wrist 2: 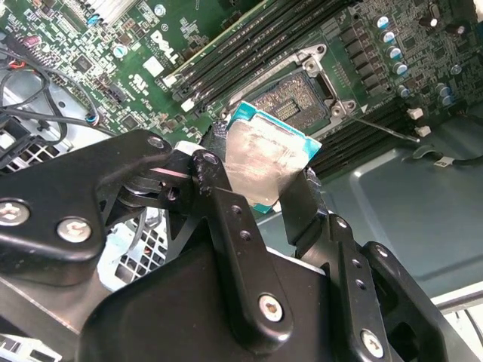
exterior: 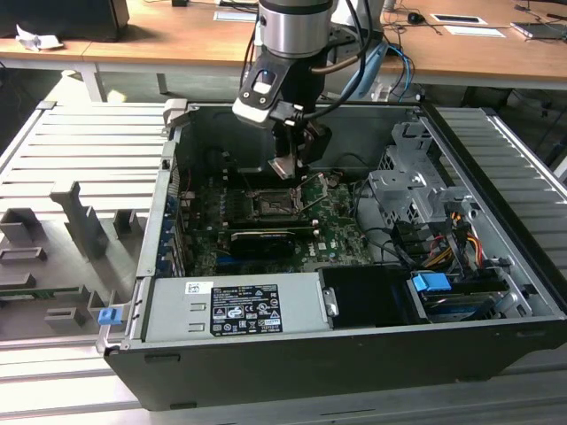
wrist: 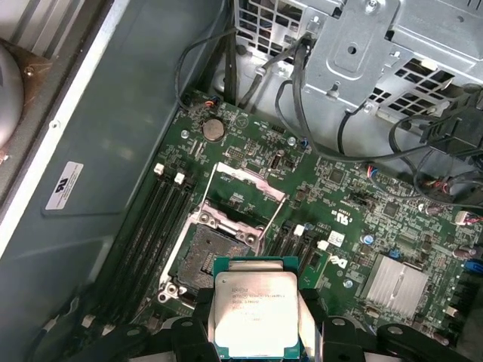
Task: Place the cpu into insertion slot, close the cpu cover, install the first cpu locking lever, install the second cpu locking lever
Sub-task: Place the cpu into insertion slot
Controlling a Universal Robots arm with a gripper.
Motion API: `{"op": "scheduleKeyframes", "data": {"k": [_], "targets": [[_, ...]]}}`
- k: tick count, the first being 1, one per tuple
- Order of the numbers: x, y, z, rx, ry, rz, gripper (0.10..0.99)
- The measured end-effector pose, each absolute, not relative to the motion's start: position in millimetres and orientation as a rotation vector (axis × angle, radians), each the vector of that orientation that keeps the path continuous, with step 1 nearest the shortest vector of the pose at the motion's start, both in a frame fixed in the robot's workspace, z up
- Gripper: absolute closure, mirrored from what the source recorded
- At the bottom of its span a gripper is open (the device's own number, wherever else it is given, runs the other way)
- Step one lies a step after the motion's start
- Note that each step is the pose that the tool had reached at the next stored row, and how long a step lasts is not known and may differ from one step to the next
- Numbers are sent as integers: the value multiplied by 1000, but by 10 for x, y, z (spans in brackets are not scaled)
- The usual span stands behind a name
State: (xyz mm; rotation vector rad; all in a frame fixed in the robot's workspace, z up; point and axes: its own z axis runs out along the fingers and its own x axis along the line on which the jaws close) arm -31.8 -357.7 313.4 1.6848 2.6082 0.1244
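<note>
You are holding the gripper [wrist 2: 260,162] with its jaws pinching the cpu [wrist: 255,313]; the insertion slot [wrist: 211,260] is lying open below the jaws, apart.

The silvery square cpu [wrist: 255,313] is hanging above the empty black insertion slot [wrist: 213,256], whose cpu cover [wrist: 251,182] is standing open.

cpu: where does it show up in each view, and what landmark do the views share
Exterior view: cpu held in the gripper, over the slot.
Second wrist view: cpu tilted between the fingers, close to the slot.
First wrist view: cpu with its metal face showing, next to the slot.
Shared landmark: the empty black slot.
</note>
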Motion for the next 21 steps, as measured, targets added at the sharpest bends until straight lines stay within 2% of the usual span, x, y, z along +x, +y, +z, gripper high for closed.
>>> {"op": "scheduleKeyframes", "data": {"k": [21], "targets": [[-318,-3577,3095,1685,2608,124,561]]}}
